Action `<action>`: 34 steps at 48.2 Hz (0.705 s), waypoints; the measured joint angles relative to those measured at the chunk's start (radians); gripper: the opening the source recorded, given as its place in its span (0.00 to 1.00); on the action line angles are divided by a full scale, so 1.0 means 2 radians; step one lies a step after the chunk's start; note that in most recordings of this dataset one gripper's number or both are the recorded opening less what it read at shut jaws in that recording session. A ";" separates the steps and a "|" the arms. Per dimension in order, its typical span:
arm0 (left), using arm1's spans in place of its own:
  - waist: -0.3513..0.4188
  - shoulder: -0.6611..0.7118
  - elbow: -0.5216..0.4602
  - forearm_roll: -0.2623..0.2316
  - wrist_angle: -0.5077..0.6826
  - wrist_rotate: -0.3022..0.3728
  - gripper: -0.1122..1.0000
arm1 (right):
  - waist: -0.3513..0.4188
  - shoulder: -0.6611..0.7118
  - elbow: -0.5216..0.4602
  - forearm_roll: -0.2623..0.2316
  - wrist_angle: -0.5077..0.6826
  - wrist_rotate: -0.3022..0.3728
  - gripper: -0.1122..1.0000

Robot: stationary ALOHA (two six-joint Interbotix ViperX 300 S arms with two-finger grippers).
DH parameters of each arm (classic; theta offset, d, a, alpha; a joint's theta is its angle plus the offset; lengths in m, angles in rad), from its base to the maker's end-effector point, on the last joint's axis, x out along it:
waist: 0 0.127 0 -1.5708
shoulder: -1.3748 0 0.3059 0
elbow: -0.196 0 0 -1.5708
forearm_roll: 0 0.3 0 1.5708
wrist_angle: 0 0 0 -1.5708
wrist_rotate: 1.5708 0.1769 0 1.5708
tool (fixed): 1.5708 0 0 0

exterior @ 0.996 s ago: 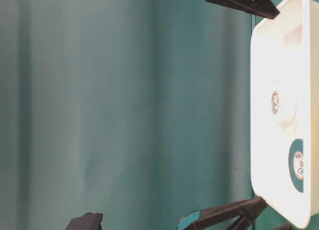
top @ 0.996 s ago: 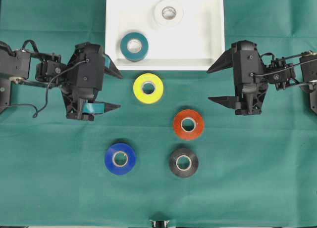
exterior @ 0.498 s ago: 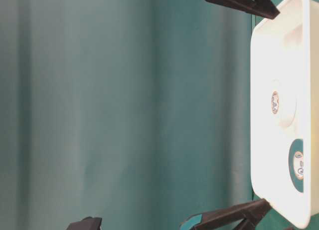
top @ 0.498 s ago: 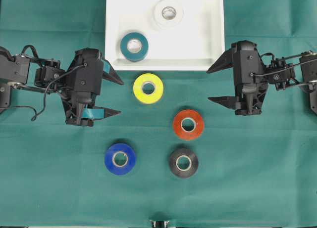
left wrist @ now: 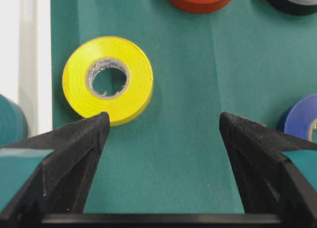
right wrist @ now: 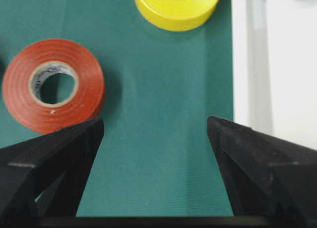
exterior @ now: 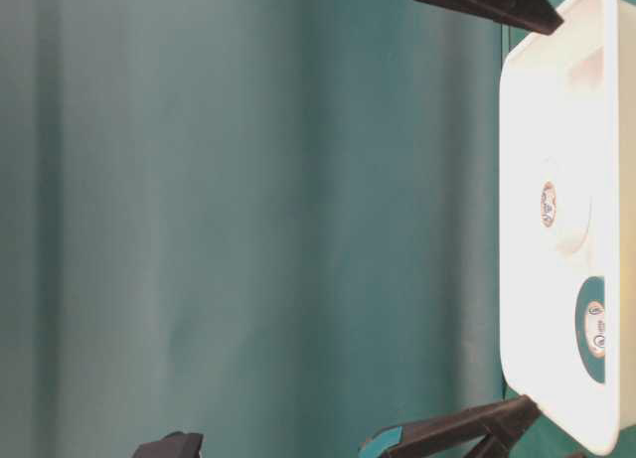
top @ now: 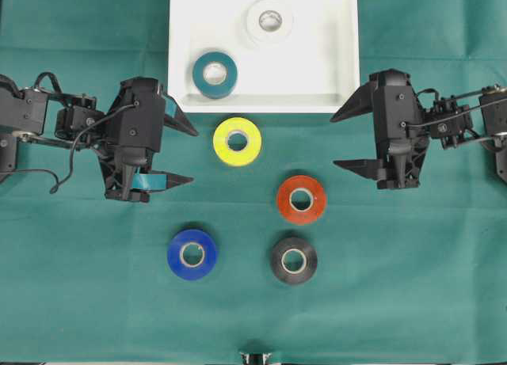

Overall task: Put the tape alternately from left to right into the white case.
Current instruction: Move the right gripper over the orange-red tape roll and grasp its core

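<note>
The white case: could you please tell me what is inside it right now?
Inside the white case lie two rolls, flat: the teal roll near its front left and the white roll toward the back. Nothing covers them; the floor beneath each is hidden.

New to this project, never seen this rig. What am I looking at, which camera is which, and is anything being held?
Two robot arms over a green cloth. The top-down picture shows the left claw and right claw, both open and empty. Two pictures come from cameras on the wrists, looking out between each claw's fingers. The sideways picture is a low side view, rotated. The white case holds the teal roll and white roll. On the cloth lie the yellow roll, red-orange roll, blue roll and black roll.
</note>
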 measured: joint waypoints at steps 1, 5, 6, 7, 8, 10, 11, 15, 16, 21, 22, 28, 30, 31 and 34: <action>0.000 0.000 0.000 -0.001 0.000 0.000 0.93 | 0.002 0.001 0.000 0.000 0.000 0.002 0.85; 0.000 0.000 0.000 0.000 0.000 0.000 0.93 | 0.008 0.002 0.000 0.001 -0.001 0.014 0.85; 0.000 0.000 0.000 0.000 0.000 0.000 0.93 | 0.009 0.002 0.000 0.001 -0.001 0.016 0.85; 0.000 0.000 0.000 0.000 0.000 0.000 0.93 | 0.012 0.003 0.000 0.001 -0.001 0.018 0.85; 0.000 0.000 0.000 0.000 0.000 0.000 0.93 | 0.013 0.005 0.000 0.001 -0.001 0.021 0.85; 0.000 -0.001 0.000 -0.001 0.000 0.000 0.93 | 0.018 0.007 0.000 0.001 -0.001 0.024 0.85; 0.000 0.000 0.000 0.000 0.000 0.000 0.93 | 0.020 0.008 0.000 0.001 -0.001 0.025 0.85; 0.000 0.000 0.000 0.000 0.000 0.000 0.93 | 0.028 0.014 -0.002 0.001 -0.001 0.031 0.85; 0.000 0.000 0.000 0.000 0.000 0.000 0.93 | 0.031 0.015 -0.002 0.001 -0.001 0.032 0.85; 0.000 0.000 0.000 -0.001 0.000 0.000 0.93 | 0.038 0.021 -0.005 0.001 0.000 0.035 0.85; 0.000 0.000 -0.001 -0.001 0.000 0.000 0.93 | 0.038 0.022 -0.005 0.001 -0.001 0.035 0.85; 0.000 0.000 0.000 0.000 0.000 0.000 0.93 | 0.039 0.025 -0.007 0.002 -0.001 0.035 0.85; 0.000 0.000 0.000 -0.001 0.000 0.000 0.93 | 0.039 0.025 -0.008 0.002 0.000 0.035 0.85; 0.000 0.000 -0.001 -0.001 0.000 0.000 0.93 | 0.038 0.025 -0.008 0.002 -0.001 0.035 0.85; 0.000 0.000 0.000 -0.001 0.000 0.000 0.93 | 0.038 0.025 -0.011 0.002 -0.001 0.035 0.85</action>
